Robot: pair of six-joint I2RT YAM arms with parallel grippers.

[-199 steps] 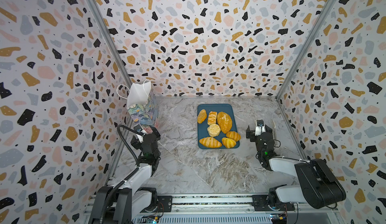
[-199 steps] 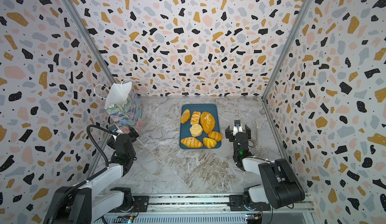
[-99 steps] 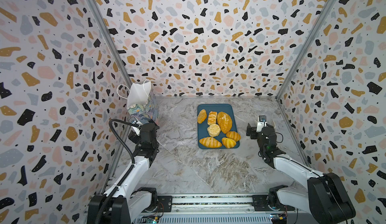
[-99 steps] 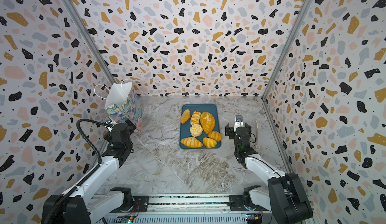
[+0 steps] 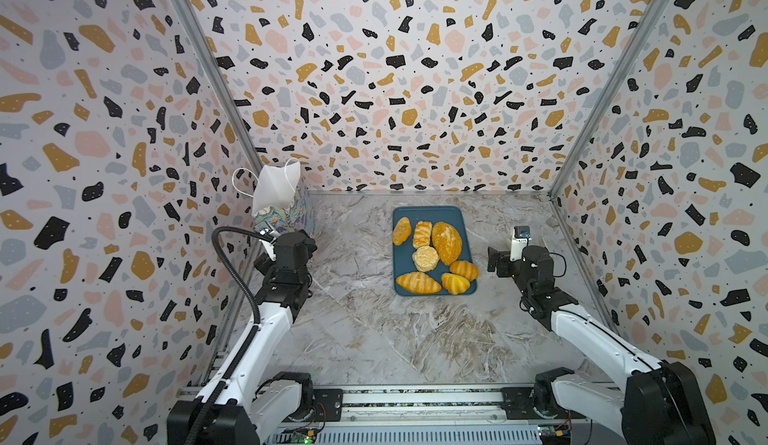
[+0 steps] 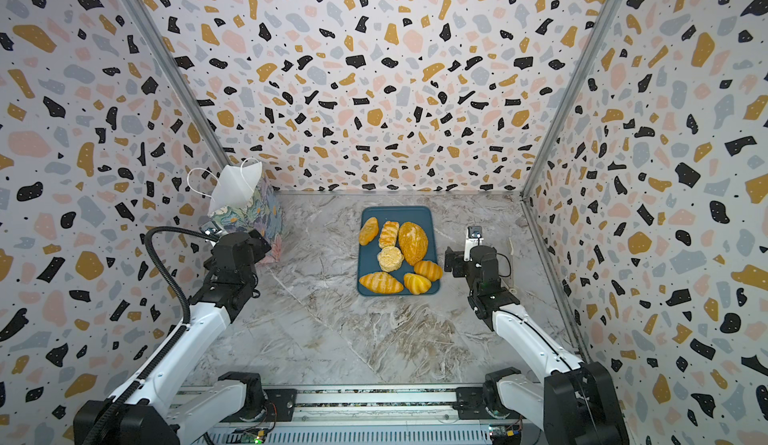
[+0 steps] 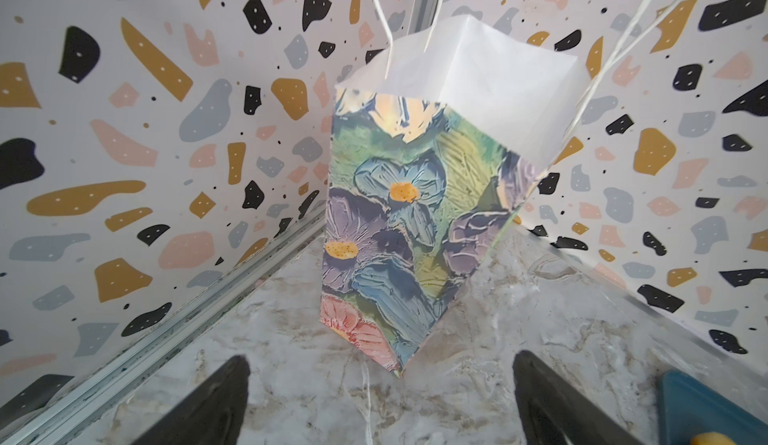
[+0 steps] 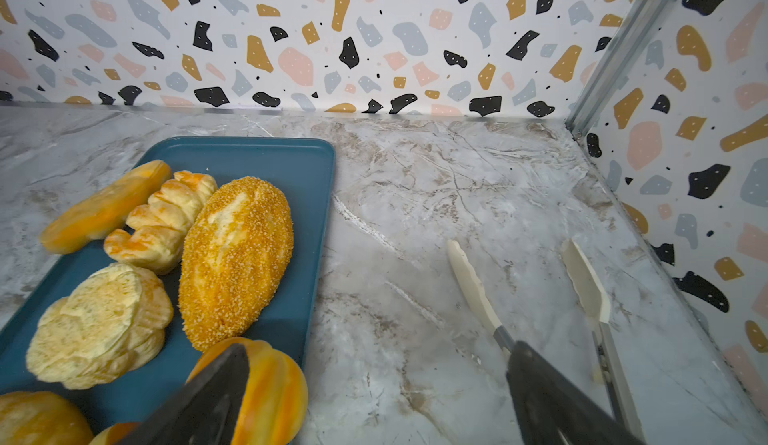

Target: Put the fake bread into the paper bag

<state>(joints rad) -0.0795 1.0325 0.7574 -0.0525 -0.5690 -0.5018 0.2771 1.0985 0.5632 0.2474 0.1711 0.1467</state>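
Several pieces of fake bread lie on a dark-blue tray (image 5: 440, 216) (image 6: 409, 214) at mid table: a seeded loaf (image 5: 446, 242) (image 6: 413, 242) (image 8: 237, 256), a pale round bun (image 5: 425, 258) (image 8: 99, 322), a plaited pastry (image 8: 162, 222), croissants and ridged rolls (image 8: 270, 384). The floral paper bag (image 5: 282, 210) (image 6: 245, 210) (image 7: 399, 222) stands upright in the far left corner, mouth open. My left gripper (image 5: 297, 241) (image 6: 249, 243) (image 7: 381, 364) hovers open and empty just in front of the bag. My right gripper (image 5: 505, 262) (image 6: 455, 262) (image 8: 378, 351) is open and empty just right of the tray.
White-tipped tongs (image 8: 473, 285) (image 6: 512, 256) lie on the marble table by the right wall, just beyond my right gripper. Terrazzo-patterned walls close in the table on the left, back and right. The bag's cord handles (image 5: 241, 181) stick out toward the left wall.
Both arms have raised their grippers. The left gripper has moved closer to the paper bag; the right one has moved slightly up beside the tray. Both stayed open.
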